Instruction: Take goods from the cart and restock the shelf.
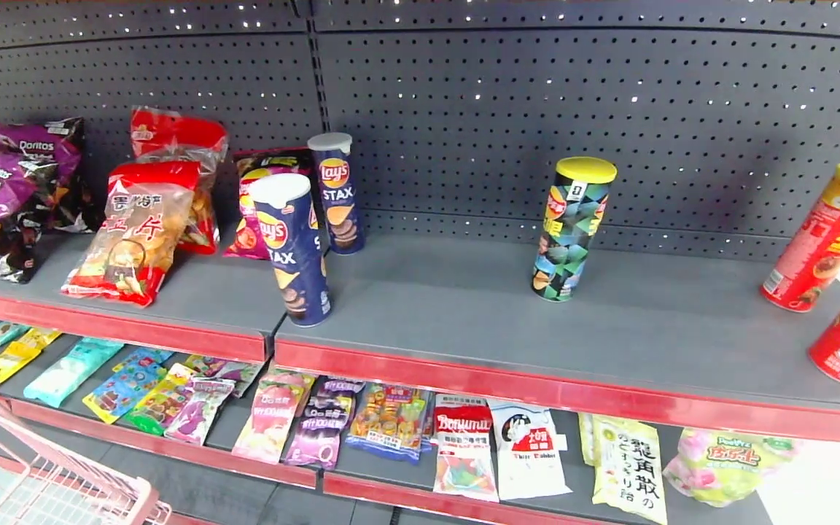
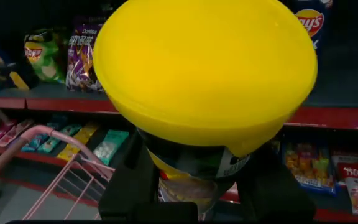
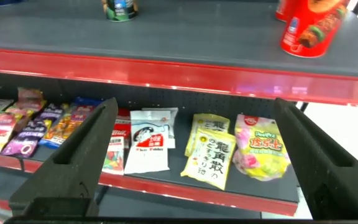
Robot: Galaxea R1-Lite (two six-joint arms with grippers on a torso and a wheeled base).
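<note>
closest in: the left gripper point(image 2: 197, 182) is clamped on a yellow-lidded can point(image 2: 204, 68), one finger either side of the dark patterned body, lid facing the wrist camera. so the task's thing is up in the left claw, already out of the pink cart point(image 1: 48, 474), which sits low at the robot's 8 o'clock. the right gripper point(image 3: 194, 106) is spread wide with nothing in it, hanging in front of the lower shelf point(image 1: 391, 497) and its row of candy packets point(image 1: 464, 452), roughly 1 o'clock.

further back at 12 o'clock is the upper shelf point(image 1: 464, 321). a matching can point(image 1: 573, 230) with the same yellow lid stands upright at about 1 o'clock, with plenty of bare grey board around it. two blue cans point(image 1: 292, 248) are at 11 o'clock and red cans point(image 1: 821, 237) out at 2 o'clock.

my read: the pick is done and we're in the carry-and-place bit, with nothing set down yet. the next move looks like raising the can over the red front lip point(image 1: 537, 390), bringing it in near its twin at 1 o'clock without bumping it, setting the base flat, and only then letting the fingers go. it's a tall, narrow tube, so i'd guess it tips easily if it lands crooked or gets released early. the right arm probably just needs to keep out of the way.
</note>
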